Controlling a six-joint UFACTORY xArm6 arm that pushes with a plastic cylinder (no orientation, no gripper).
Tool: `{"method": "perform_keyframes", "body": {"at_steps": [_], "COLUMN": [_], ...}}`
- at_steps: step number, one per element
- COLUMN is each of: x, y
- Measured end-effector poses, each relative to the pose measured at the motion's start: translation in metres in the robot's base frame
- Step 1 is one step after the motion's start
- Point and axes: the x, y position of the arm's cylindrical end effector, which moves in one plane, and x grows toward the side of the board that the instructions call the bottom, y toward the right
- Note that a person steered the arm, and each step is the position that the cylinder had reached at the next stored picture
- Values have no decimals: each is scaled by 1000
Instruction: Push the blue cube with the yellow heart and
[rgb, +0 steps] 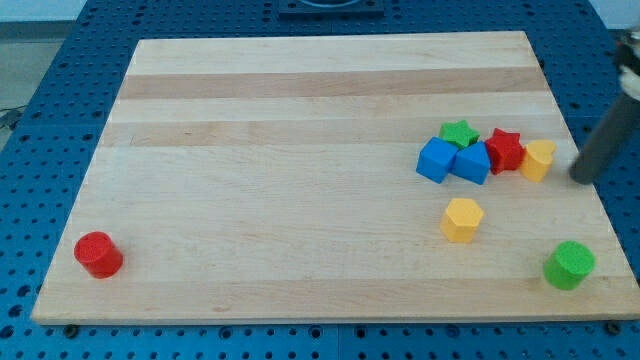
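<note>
A blue cube (436, 159) sits at the view's right, touching a second blue block (472, 163) on its right. A green star (459, 133) lies just above them, a red star (505, 149) to their right, and a yellow heart (538, 159) at the right end of this cluster. My tip (579, 179) is at the view's right edge, just right of the yellow heart and apart from it. The rod slants up to the right.
A yellow hexagonal block (462, 219) lies below the cluster. A green cylinder (570, 265) stands at the lower right. A red cylinder (98, 254) stands at the lower left. The wooden board (300, 120) rests on a blue perforated table.
</note>
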Motion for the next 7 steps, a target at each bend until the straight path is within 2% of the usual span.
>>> {"method": "perform_keyframes", "body": {"at_steps": [1, 2, 3, 4, 5, 6, 7], "x": [-38, -52, -52, -45, -45, -30, -29], "y": [-63, -97, -97, -138, -138, -176, -181]}}
